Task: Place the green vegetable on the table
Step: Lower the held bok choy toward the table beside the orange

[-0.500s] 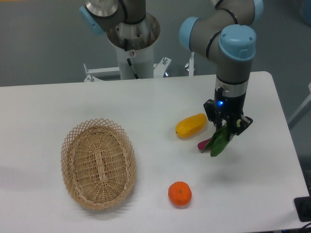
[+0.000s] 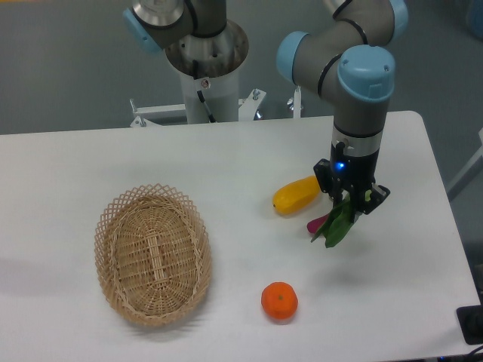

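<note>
One fixed camera, high and facing the arm's pedestal

It looks down across the white table [image 2: 226,158] from the side opposite the robot base [image 2: 205,72], far enough to take in nearly the whole tabletop, the base at the far edge.

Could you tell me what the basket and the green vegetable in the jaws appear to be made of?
Basket: woven wicker or rattan by its look, tan, matte, with an open lattice rim. Green vegetable: likely a plastic or fabric toy; its leaves are flat, evenly bright green, too small to tell further.
</note>
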